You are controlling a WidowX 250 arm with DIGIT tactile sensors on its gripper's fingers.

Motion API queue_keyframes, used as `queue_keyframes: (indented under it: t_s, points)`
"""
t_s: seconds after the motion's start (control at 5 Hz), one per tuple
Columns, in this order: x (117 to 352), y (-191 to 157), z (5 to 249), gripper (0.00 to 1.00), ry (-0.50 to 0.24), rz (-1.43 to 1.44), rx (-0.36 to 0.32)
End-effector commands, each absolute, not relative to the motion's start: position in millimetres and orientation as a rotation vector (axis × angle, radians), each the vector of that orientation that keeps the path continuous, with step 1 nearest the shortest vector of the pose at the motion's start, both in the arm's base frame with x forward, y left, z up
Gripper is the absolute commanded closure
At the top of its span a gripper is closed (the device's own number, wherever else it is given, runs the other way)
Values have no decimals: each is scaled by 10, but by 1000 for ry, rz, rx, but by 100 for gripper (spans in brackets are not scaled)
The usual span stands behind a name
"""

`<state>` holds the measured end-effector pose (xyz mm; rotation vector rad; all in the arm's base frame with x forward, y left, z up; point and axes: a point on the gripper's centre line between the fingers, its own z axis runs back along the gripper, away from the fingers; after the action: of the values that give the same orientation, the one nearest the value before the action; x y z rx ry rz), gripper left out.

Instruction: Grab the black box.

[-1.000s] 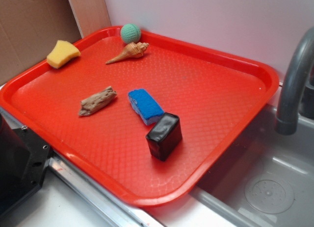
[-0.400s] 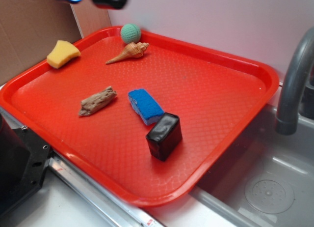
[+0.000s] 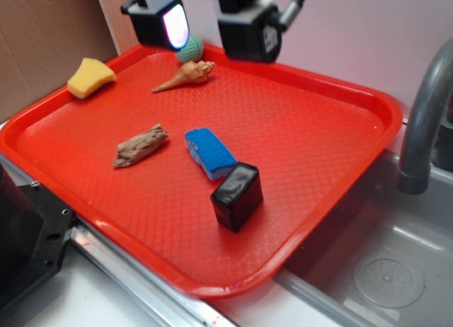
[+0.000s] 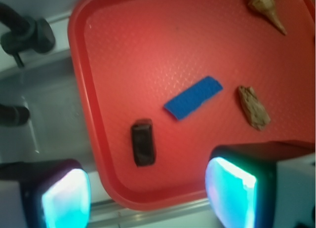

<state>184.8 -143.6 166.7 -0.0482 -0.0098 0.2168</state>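
The black box [image 3: 237, 195] is sitting on the red tray [image 3: 333, 164], toward the tray's near right edge, glossy and upright on its base, nothing gripping it. In the wrist view the black box [image 4: 142, 142] is lying near the tray's [image 4: 148, 35] left rim, well below the fingers. The blue sponge [image 3: 210, 153] is lying just beside it, apparently touching one corner in the exterior view; in the wrist view the blue sponge [image 4: 193, 97] is showing a small gap.

A piece of driftwood [image 3: 141, 145] is resting left of the sponge, apart from it. A seashell [image 3: 185, 75], a green knitted ball [image 3: 190, 50] and a yellow sponge [image 3: 90, 77] are sitting along the far side of the tray.

The gripper [image 3: 205, 26] is hovering high over the tray's near right part, well apart from the box, jaws spread wide, holding nothing; its lit fingers [image 4: 231, 192] are framing the wrist view. A grey faucet [image 3: 425, 122] is standing over the sink [image 3: 382, 270] at right.
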Motion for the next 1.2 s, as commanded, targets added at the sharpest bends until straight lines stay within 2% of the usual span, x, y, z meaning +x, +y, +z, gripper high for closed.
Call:
queue_keyframes:
  t_s: [0.0, 0.2, 0.4, 0.6, 0.8, 1.0]
  points:
    - [1852, -1191, 1139, 0, -62, 106, 26]
    - [2019, -1362, 893, 0, -100, 29, -74]
    - [2090, -1529, 825, 0, -113, 40, -183]
    - [2105, -1741, 773, 0, -57, 53, -260]
    - [2013, -1772, 688, 0, -7, 35, -195]
    - [1978, -1707, 655, 0, -17, 32, -223]
